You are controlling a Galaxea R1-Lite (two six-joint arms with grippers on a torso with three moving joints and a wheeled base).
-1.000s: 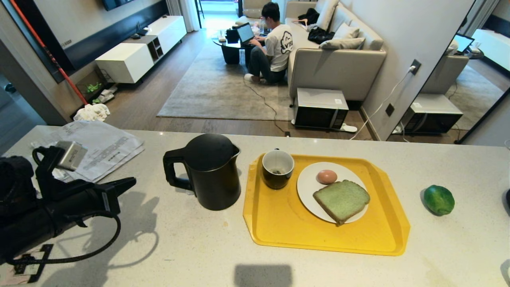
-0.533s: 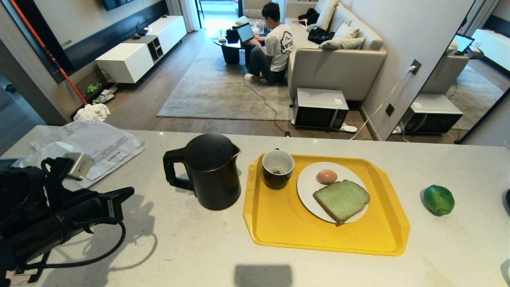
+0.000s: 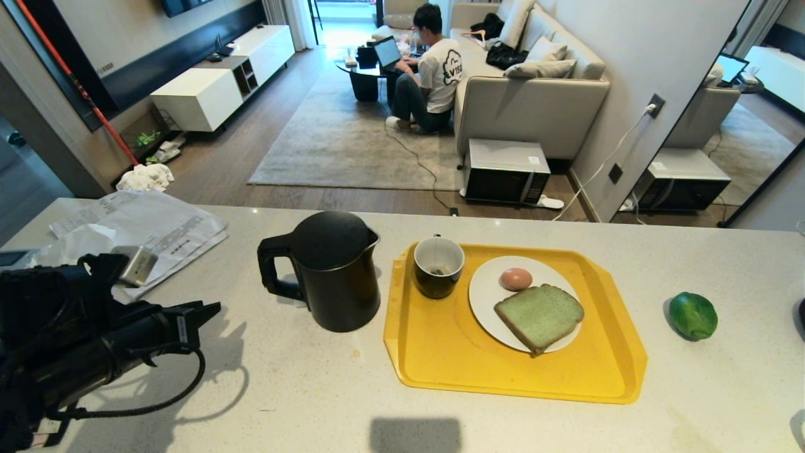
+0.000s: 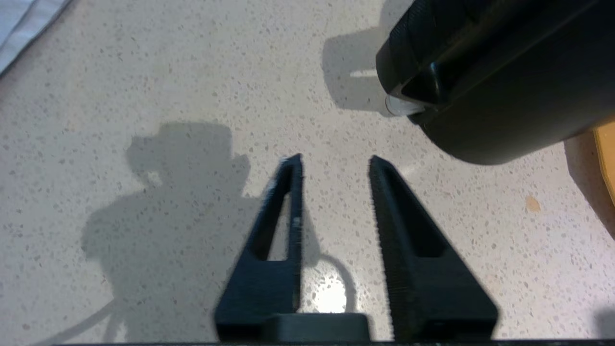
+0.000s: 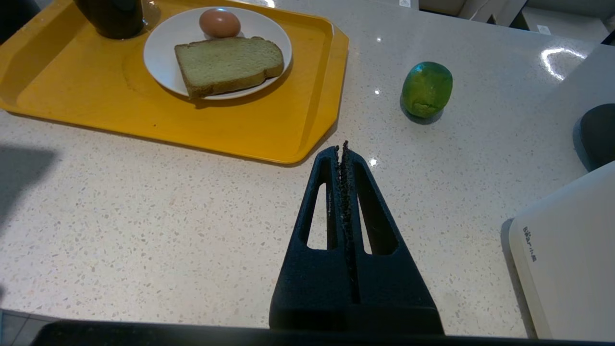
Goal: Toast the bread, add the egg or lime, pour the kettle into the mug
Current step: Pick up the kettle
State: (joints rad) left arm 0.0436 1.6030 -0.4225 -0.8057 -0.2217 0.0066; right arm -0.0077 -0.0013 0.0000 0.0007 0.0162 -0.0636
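The black kettle (image 3: 333,270) stands on the counter, handle toward my left arm. Right of it, a yellow tray (image 3: 440,352) carries the black mug (image 3: 438,267) and a white plate (image 3: 487,296) with the egg (image 3: 516,279) and the green bread (image 3: 539,316). The lime (image 3: 692,315) lies on the counter to the tray's right. My left gripper (image 4: 335,163) is open and empty, low over the counter, short of the kettle (image 4: 495,96) and not touching it. In the head view the left gripper (image 3: 210,309) is left of the handle. My right gripper (image 5: 342,146) is shut, near the tray's front corner.
Papers (image 3: 151,233) lie at the counter's far left behind my left arm. A white appliance (image 5: 567,250) and a dark object (image 5: 598,134) sit at the right end. Beyond the counter, a person (image 3: 434,69) sits on the floor by a sofa.
My left arm has dipped lower over the counter and reached slightly toward the kettle. Its fingers have parted. Nothing on the counter has moved.
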